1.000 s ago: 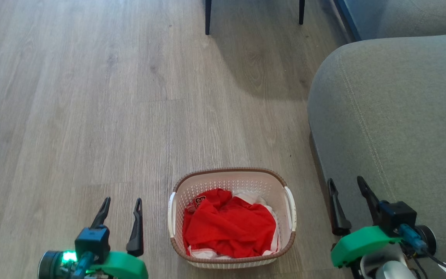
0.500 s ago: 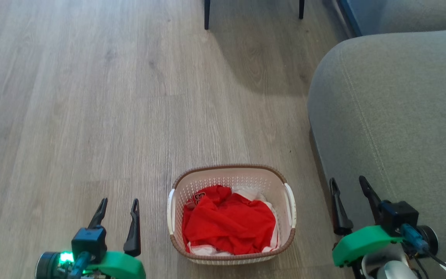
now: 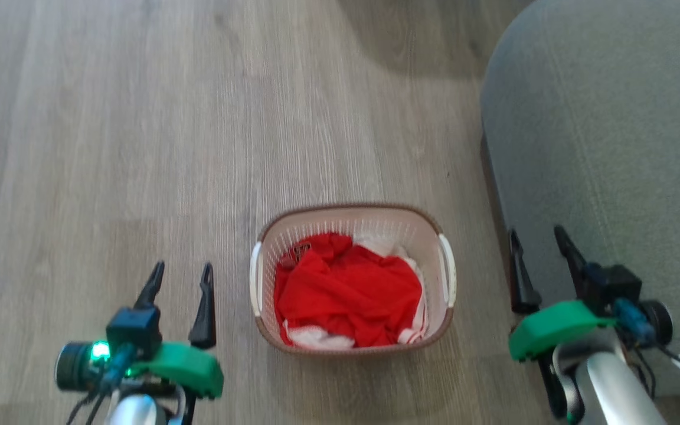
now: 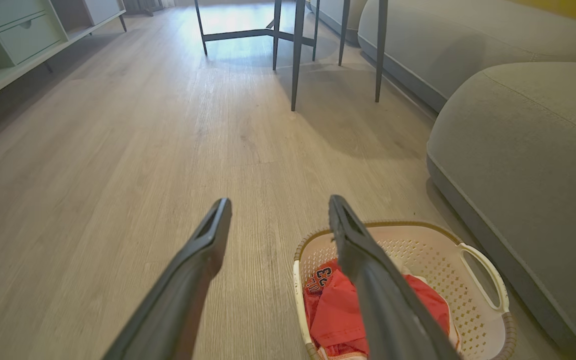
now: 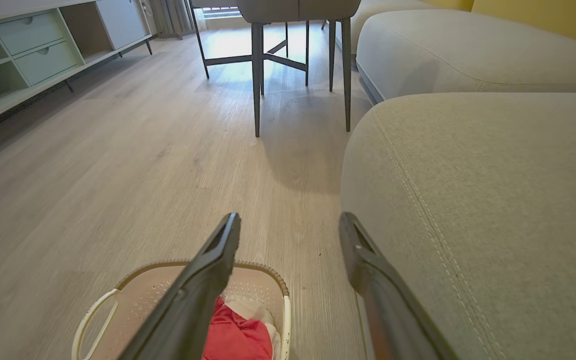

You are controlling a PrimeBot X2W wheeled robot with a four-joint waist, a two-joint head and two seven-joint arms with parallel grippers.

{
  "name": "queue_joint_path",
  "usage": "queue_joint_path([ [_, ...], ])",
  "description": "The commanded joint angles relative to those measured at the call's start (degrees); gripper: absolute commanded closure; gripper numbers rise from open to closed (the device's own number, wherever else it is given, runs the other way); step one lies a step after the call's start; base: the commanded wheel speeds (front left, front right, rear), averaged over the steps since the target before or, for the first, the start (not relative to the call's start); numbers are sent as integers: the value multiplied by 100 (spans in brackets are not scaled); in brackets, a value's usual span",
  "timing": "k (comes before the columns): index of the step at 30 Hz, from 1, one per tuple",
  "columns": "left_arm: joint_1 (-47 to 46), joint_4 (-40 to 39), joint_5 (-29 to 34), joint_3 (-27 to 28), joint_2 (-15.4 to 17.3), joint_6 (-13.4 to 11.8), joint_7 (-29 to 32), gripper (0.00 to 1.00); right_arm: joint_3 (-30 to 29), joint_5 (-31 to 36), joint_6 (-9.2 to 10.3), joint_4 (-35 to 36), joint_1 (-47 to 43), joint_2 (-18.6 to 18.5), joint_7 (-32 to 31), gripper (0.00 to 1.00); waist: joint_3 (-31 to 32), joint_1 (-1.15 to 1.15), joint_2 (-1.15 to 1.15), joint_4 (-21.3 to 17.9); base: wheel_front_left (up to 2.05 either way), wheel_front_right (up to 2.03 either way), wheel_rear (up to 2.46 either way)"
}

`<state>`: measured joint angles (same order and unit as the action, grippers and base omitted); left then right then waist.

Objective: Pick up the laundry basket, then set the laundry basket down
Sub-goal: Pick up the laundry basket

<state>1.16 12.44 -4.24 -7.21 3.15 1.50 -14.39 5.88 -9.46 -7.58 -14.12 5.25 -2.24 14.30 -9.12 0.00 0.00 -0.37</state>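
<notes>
The laundry basket (image 3: 352, 227) stands on the wood floor between my two arms, cream-white and perforated with a brown rim and white side handles. Red and white clothes lie inside it. My left gripper (image 3: 180, 273) is open to its left, nothing between the fingers. My right gripper (image 3: 538, 237) is open to its right, beside the sofa, also holding nothing. From the left wrist the basket (image 4: 473, 260) sits at the lower right beyond my left gripper (image 4: 278, 207). From the right wrist the basket (image 5: 133, 295) is at the bottom left, partly behind my right gripper (image 5: 290, 222).
A grey sofa (image 3: 605, 141) fills the right side, close to the basket and my right arm. Dark table legs (image 4: 295, 55) stand further ahead. A pale cabinet with drawers (image 5: 23, 55) lines the far left wall. Open wood floor (image 3: 110, 130) spreads to the left.
The head camera has tilted down, so the whole picture has slid up and blurred. The basket and both open grippers keep their places relative to each other.
</notes>
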Motion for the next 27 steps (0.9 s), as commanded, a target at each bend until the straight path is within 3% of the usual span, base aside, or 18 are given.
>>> queue_joint_path([
  [1,-344,-82,-37,145,-18,14,-61,0,126,56,9,98,302,-64,70,0,-354,0,0,6,0,0,0],
  [12,-1421,800,-195,72,-26,92,-61,0,227,10,9,-821,1415,-64,70,0,-1697,0,0,-55,0,0,0],
  [27,-2789,2140,-428,-303,-26,93,-61,0,285,-119,9,-2052,2531,-64,70,0,-3040,0,0,83,0,0,0],
])
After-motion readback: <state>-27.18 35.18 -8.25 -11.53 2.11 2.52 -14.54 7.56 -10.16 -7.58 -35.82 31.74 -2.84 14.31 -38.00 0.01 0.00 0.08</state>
